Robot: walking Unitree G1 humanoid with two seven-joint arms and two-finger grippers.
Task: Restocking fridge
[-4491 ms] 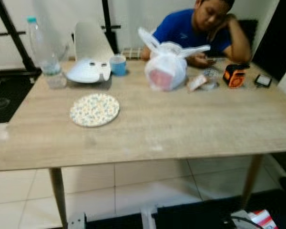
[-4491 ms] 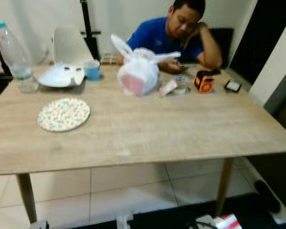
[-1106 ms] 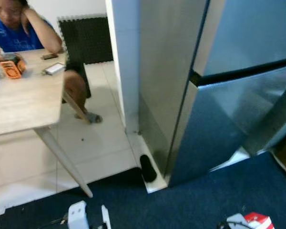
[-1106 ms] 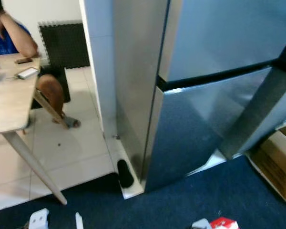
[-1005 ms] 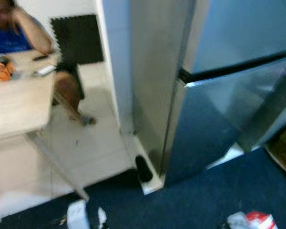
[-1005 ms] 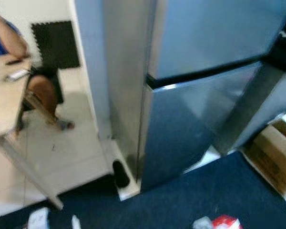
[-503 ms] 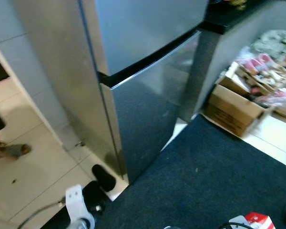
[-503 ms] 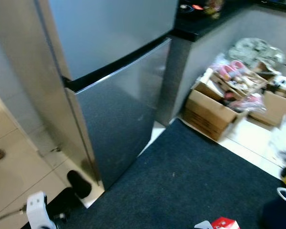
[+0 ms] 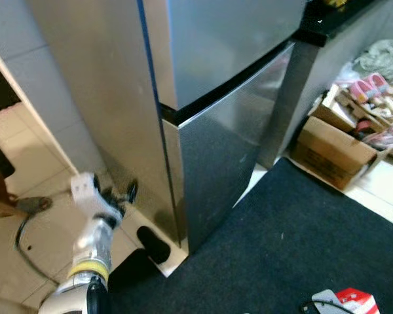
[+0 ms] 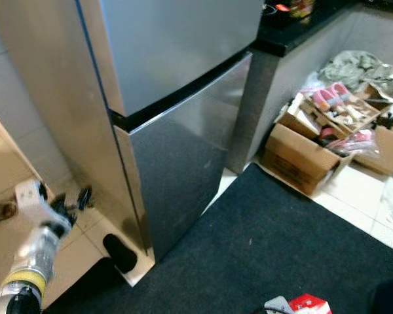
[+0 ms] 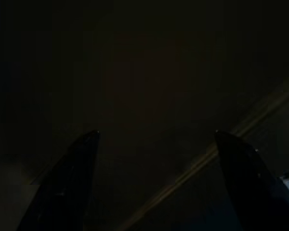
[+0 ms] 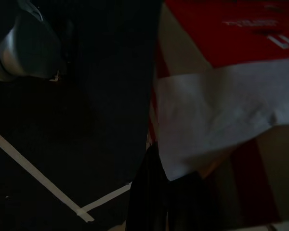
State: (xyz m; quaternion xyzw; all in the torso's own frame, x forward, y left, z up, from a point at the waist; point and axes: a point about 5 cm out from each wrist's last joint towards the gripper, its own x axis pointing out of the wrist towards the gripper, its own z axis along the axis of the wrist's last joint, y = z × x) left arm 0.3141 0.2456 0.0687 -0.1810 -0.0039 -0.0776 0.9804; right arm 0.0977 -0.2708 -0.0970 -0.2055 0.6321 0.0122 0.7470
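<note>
Camera: I note that the head view has swung off the wooden table and its seated person of a few seconds ago and now faces the fridge (image 9: pixel 216 98); this is the rig turning, not the things moving.

Fridge: a steel two-door unit, both doors shut, the dark seam between upper and lower door running across its front. It stands on the tiled floor (image 9: pixel 33 163) at the left edge of the dark carpet (image 9: pixel 281 242), with a black-topped counter (image 10: pixel 301 26) just beside it on the right.

Left claw (image 9: pixel 118 194): half a second ago only its white wrist block showed at the bottom of the view; now the silver arm is raised toward the fridge's lower left corner, near the steel side but apart from it. In the left wrist view the two black fingers (image 11: pixel 72 178) stand well apart with nothing between them.

Right claw: the right wrist view shows a red-and-white carton (image 12: pixel 231 96) close against the camera and a dark finger below it. The claw grips it.

Clutter: open cardboard boxes (image 10: pixel 301 154) of oddments sit on the floor beyond the carpet's right edge.

Meaning for the task: I judge the approach done and door-opening the next step; nothing is stocked yet.
</note>
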